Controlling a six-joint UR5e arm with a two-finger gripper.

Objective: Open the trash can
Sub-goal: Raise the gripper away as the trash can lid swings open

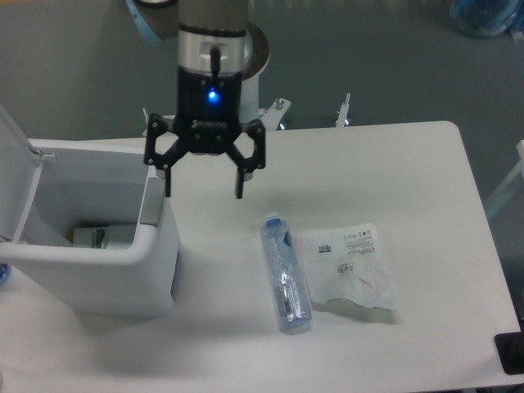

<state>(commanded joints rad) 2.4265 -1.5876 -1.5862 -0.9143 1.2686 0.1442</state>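
Across most of the frame lies a white worktop with rounded corners, grey floor showing beyond it at the top. At the left edge of the frame stands the trash can, a big boxy white bin with its lid raised upright along the far left, so the inside shows; a white and green item lies at the bottom. From the top centre, the robot arm reaches down at a slant, a blue light glowing on its black wrist. Its gripper hangs with jaws spread wide, holding nothing, just right of the bin's upper right corner and apart from it. Lower centre, a clear plastic bottle lies on its side, a clear plastic packet touching its right.
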